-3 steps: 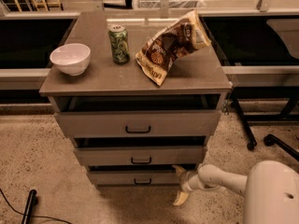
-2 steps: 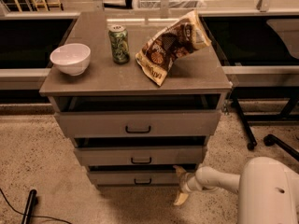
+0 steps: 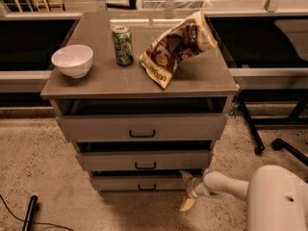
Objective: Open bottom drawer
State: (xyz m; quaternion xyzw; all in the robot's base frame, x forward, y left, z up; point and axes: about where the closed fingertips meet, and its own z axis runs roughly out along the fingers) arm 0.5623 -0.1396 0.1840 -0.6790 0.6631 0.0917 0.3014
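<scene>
My claw (image 3: 186, 191) hangs spread wide, gripping nothing, at the right end of the bottom drawer (image 3: 120, 183), the lowest of three fronts, well off its black handle (image 3: 147, 187). If I close here, I'd likely pinch only the front's corner and slip off without pulling it.

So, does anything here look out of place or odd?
All three drawers stand slightly ajar, with dark gaps above each front. The end effector hangs open by the bottom drawer's right edge, away from its handle. Nothing is spilled.
</scene>
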